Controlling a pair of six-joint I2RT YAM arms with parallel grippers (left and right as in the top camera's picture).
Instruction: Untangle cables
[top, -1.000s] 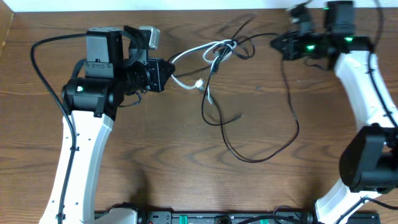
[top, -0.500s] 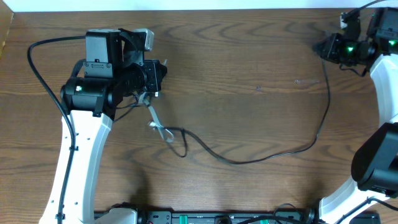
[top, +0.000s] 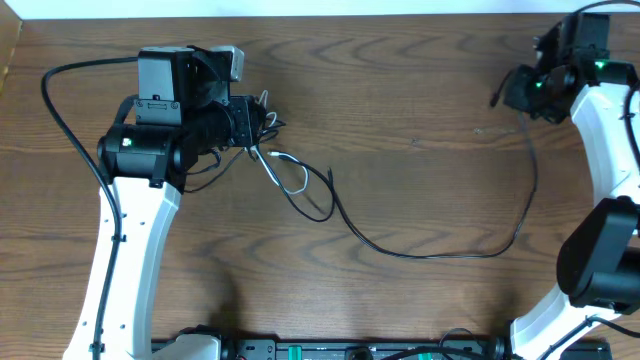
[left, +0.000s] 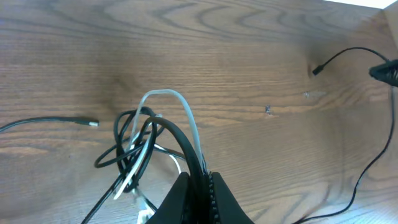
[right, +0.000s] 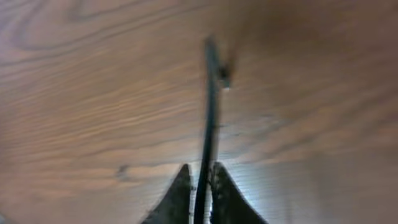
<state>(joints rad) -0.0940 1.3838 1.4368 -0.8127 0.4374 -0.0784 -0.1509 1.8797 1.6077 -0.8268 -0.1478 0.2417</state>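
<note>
Plainly, both cords looked light, limp and thin, likely to slip through a loose pinch and to snag on themselves rather than resist. The left gripper (top: 255, 135), at ten o'clock on the bench (top: 420, 60), had its jaws fully closed on the white cable (top: 285, 168) and the black cable (top: 430, 254) together, right beside a small loose tangle (left: 134, 143) of loops. From there the black cable ran in a long slack curve through six o'clock and up to the right gripper (top: 515, 92) at two o'clock, its plug end (top: 495, 101) poking out beyond. Those jaws stood narrowly apart with the cord between them; the blurred wrist view did not show whether they pinched it. A hold close beside the loops would probably serve best. Bare bench lay open through the middle, while the bench's far edge ran close to both grippers at twelve o'clock.
</note>
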